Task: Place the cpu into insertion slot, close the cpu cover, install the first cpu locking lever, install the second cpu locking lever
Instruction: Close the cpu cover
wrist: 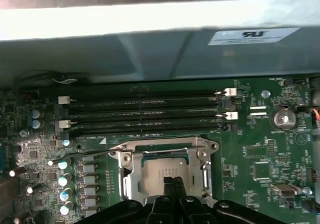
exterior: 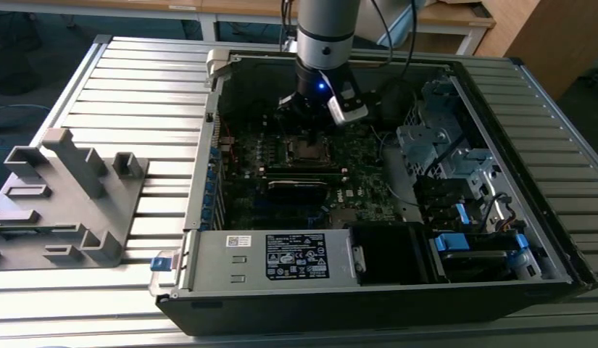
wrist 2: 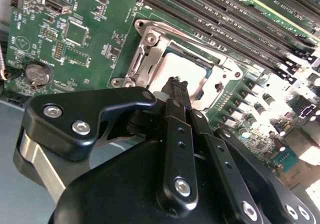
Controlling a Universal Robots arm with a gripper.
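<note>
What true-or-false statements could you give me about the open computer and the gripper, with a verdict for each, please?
1. The cpu sits in the socket on the green motherboard. True.
2. The jaws of the gripper are spread wide apart. False: they are drawn together, with the tips right at the cpu's metal top.
3. The computer case lies open on a slatted metal table. True.
4. The gripper is positioned over the power supply. False: it is over the cpu socket, well away from the power supply at the near end of the case in the exterior view.
5. A round coin cell is mounted on the motherboard. True.
</note>
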